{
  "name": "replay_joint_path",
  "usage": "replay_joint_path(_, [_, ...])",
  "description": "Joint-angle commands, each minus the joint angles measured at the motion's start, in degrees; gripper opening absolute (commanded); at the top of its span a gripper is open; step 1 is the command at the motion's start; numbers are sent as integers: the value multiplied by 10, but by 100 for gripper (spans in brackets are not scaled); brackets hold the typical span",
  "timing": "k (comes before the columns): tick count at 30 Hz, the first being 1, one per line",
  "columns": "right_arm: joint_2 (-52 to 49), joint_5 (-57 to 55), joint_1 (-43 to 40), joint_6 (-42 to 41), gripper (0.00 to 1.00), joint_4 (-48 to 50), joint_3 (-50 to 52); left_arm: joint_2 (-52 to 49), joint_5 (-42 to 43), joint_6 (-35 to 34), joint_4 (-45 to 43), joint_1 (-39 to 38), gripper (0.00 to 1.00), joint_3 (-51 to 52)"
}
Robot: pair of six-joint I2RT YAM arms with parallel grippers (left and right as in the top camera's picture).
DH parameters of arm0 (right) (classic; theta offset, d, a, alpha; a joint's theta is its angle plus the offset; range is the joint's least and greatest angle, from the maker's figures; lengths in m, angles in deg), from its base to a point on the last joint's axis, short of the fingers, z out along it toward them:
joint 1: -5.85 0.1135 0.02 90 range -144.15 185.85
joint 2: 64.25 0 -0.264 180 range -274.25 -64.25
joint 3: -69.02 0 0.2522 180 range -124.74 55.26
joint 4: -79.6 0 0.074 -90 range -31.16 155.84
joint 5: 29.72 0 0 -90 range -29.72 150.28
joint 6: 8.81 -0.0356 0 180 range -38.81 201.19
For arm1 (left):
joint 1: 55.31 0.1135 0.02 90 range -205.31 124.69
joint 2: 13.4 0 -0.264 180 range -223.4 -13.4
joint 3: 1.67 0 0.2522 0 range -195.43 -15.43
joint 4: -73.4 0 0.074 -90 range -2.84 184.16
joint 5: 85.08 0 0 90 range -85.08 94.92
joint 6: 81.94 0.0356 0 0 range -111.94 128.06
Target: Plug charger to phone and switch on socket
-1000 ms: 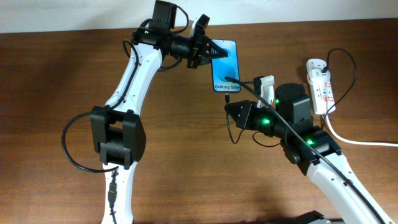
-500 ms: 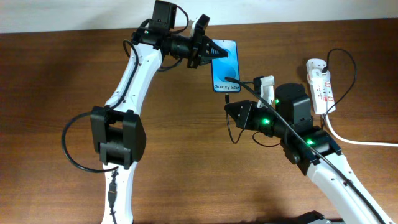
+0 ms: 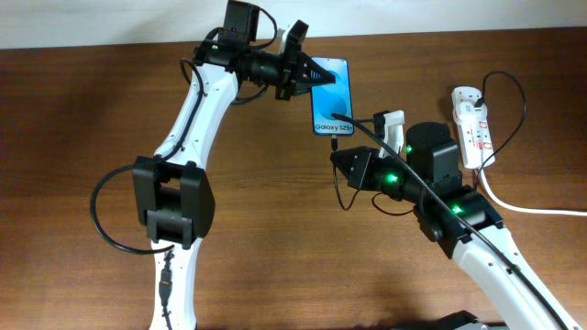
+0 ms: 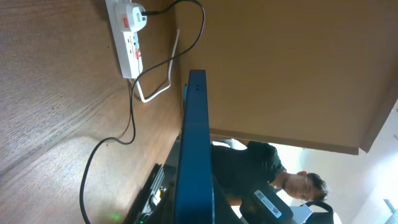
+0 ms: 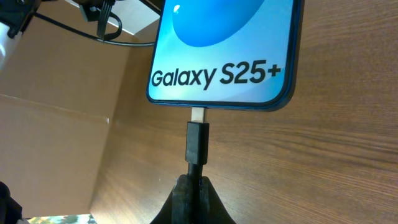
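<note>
The phone (image 3: pixel 333 99) shows a blue screen with "Galaxy S25+" text and is held up above the table's far middle. My left gripper (image 3: pixel 313 77) is shut on its upper left edge; the left wrist view shows the phone edge-on (image 4: pixel 195 137) between the jaws (image 4: pixel 196 208). My right gripper (image 3: pixel 340 157) is shut on the charger plug (image 5: pixel 198 143), just below the phone's bottom edge (image 5: pixel 227 50). The plug's metal tip touches the port; how deep it sits I cannot tell. The black cable (image 3: pixel 417 188) trails over my right arm. The white socket (image 3: pixel 474 124) lies at the far right.
A thick white lead (image 3: pixel 537 207) runs from the socket to the right edge. A black cable loops (image 3: pixel 503 87) by the socket. The left wrist view shows the socket (image 4: pixel 127 37), a cardboard wall (image 4: pixel 280 68) and a person (image 4: pixel 273 180) beyond the table.
</note>
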Motion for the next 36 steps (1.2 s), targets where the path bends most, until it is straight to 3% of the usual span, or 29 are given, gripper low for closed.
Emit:
replay_joint_path(1, [6,-16,4,3,4,16,3,3,33,-2,0,-8,0,-2])
replay_joint_path(17, [6,47,-18,-7,4,-6,3,3,12,-3,-18,-5,0,-2])
replay_joint_path(36, [6,16,-18,-7,4,-2,3,3,24,-23,-18,-5,0,-2])
